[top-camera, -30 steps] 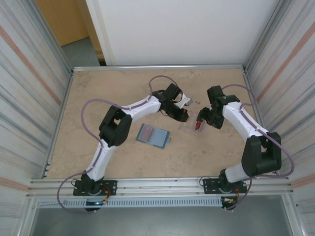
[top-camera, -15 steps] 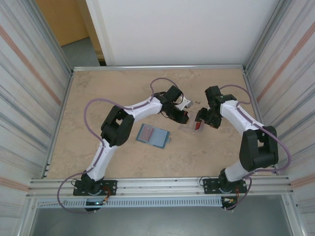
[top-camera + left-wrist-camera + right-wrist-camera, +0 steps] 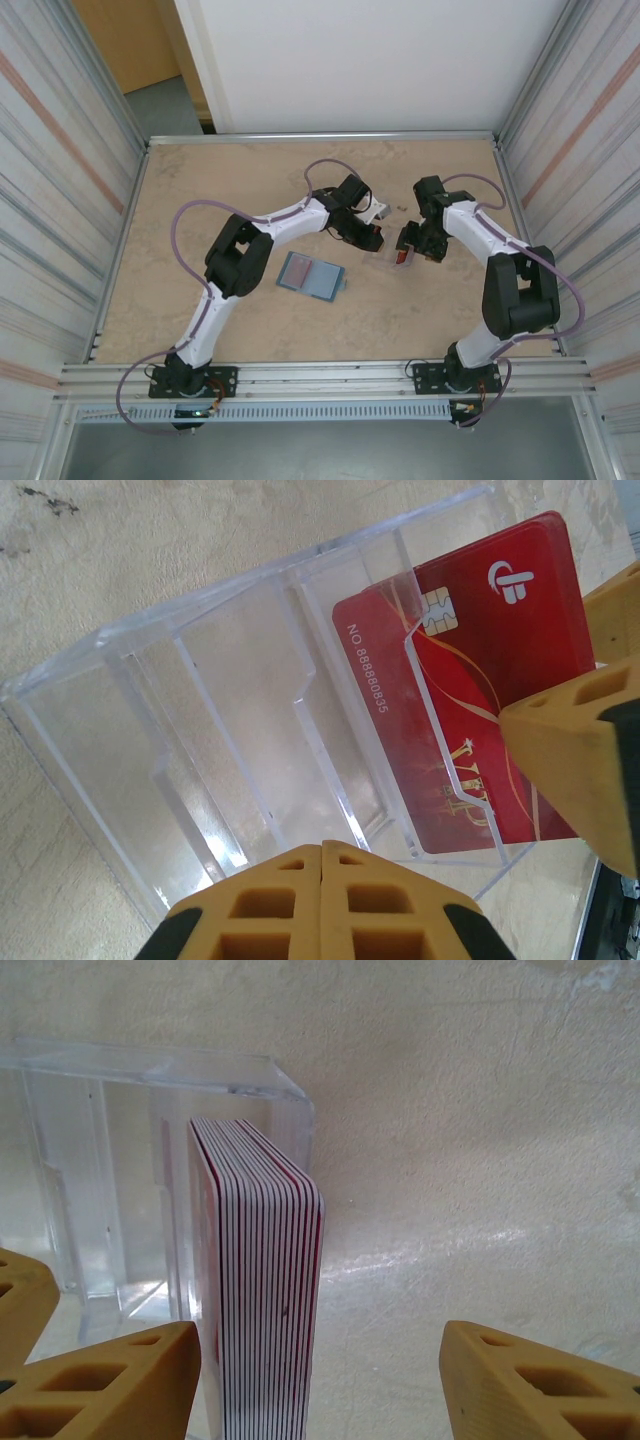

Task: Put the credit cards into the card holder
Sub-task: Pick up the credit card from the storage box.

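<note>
Credit cards (image 3: pixel 258 1290) stacked upright in clear case (image 3: pixel 230 730), card holder (image 3: pixel 312 274) at its eight o'clock; right end effector (image 3: pixel 320 1380) open astride stack, left end effector (image 3: pixel 322 900) closed by case; wide pinch may lift several, tipping case.

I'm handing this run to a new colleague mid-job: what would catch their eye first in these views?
First, the stack of red credit cards standing on edge in an end compartment of the clear plastic case, between the fingers of the open right claw. Next, the left claw, shut, close to the case's wall. The teal card holder lies flat on the table, apart, nearer the arm bases.
</note>
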Motion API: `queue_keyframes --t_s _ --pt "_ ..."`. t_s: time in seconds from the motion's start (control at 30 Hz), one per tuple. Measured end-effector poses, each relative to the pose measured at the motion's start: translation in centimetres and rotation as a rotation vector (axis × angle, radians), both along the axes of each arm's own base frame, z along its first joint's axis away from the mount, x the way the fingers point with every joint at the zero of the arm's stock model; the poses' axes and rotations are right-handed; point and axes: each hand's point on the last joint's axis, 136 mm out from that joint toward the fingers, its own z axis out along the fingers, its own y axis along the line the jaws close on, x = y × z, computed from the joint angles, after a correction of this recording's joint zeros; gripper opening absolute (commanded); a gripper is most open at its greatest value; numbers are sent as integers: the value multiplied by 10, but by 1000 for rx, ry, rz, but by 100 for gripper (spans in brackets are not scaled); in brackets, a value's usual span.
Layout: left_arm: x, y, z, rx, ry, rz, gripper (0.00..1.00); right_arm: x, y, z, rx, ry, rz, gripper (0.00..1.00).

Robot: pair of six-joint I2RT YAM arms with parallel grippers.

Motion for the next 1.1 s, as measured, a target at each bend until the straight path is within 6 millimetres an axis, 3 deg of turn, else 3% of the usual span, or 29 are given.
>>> queue_keyframes --t_s 0.6,1.1 --pt "0 -2 1 -9 -6 -2 0 0 -4 7 -22 -6 21 51" --pt "1 -3 1 -15 -10 -3 0 3 1 15 4 -24 35 24"
